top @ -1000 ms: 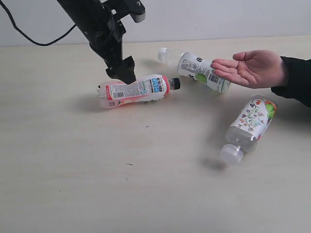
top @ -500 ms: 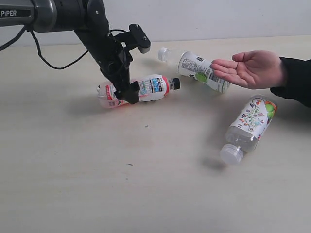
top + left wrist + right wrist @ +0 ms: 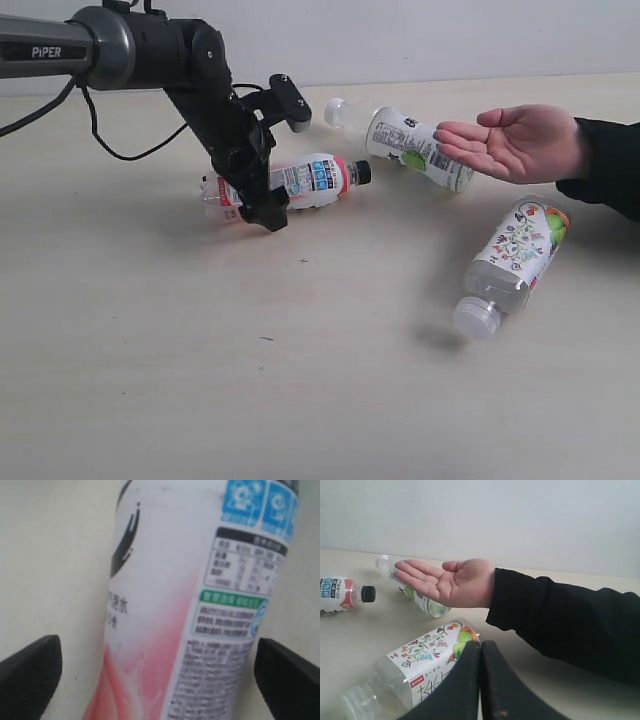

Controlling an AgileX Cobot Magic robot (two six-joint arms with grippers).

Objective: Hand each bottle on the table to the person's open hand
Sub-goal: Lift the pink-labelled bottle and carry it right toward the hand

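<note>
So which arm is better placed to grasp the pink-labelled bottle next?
Left. The left gripper, open, straddles the pink-labelled bottle, a finger on each side. The right gripper is shut, over by the floral-labelled bottle.

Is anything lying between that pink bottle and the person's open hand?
Yes: the green-accented bottle lies on the table between the pink bottle and the hand, its base near the fingers. Lifted, the pink bottle would probably pass over it.

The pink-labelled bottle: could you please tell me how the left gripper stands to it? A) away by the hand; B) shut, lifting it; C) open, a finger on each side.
C: the left wrist view shows the pink-labelled bottle between the two dark, spread fingers of the left gripper.
</note>
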